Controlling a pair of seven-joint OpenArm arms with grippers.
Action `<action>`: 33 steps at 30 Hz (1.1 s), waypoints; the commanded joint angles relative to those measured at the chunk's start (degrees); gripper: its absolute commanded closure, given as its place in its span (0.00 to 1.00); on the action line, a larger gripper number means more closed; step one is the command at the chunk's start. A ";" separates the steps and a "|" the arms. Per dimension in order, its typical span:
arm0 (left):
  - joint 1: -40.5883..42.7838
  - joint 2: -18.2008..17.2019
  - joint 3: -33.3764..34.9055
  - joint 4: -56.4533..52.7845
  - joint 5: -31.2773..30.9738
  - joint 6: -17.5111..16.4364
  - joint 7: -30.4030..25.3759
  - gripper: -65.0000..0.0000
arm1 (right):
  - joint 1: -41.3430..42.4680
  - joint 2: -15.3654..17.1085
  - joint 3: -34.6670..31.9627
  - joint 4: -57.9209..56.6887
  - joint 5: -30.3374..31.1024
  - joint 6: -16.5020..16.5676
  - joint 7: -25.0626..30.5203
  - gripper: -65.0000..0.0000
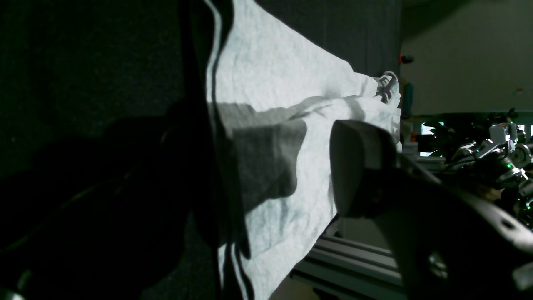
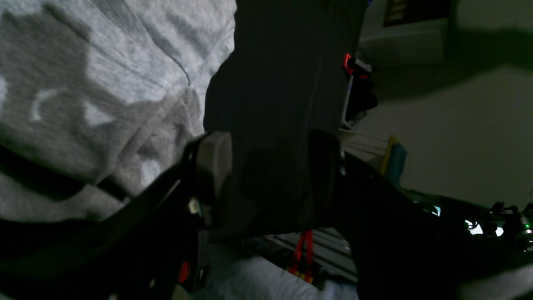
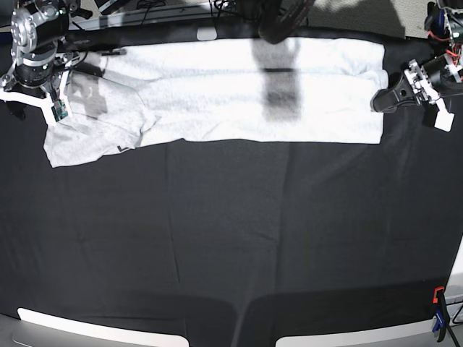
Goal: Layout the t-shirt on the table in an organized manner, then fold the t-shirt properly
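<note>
The left hand [image 3: 382, 97] sits at the far right of the base view, its jaws spread wide and holding nothing. In its own wrist view one black finger hangs just beside the hem edge of the t-shirt [image 1: 283, 137], and the other finger is a dark shape against the cloth; I cannot tell whether either touches the fabric.

The right hand [image 3: 45, 88] is at the far left of the base view, over the sleeve end of the shirt. Its jaws stand partly apart with only the black surface [image 2: 275, 96] seen between them, nothing pinched.

The t-shirt [image 3: 217, 94] lies along the far edge of the surface [image 3: 231, 246], folded into a long band running between the two hands, with one sleeve spread out at the left end. A red clamp [image 3: 438, 295] grips the near right corner of the surface.
</note>
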 commanded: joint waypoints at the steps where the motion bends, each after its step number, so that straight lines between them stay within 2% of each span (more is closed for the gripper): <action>1: 0.61 -0.68 0.07 0.09 3.61 0.60 2.70 0.31 | -0.02 0.83 0.57 1.01 -1.14 -0.66 0.39 0.55; 13: 0.02 -0.72 0.07 2.71 0.79 0.60 2.70 0.31 | -0.02 0.83 0.57 1.01 -1.14 -0.66 1.25 0.55; 23: 0.24 -0.74 0.11 18.10 10.58 0.60 2.70 0.31 | -0.02 0.83 0.57 1.01 -1.14 -0.66 1.40 0.55; 26: 0.46 -0.52 0.31 19.26 9.99 0.60 2.70 0.32 | -0.02 0.83 0.57 1.01 -1.14 -0.66 1.40 0.55; 29: 0.48 -0.02 2.36 19.23 9.68 0.60 2.70 0.32 | -0.02 0.83 0.57 1.01 -1.16 -0.66 1.40 0.55; 33: 0.44 0.70 8.63 19.21 11.37 0.60 2.70 0.32 | -0.02 0.83 0.57 1.01 -1.16 -0.66 1.38 0.55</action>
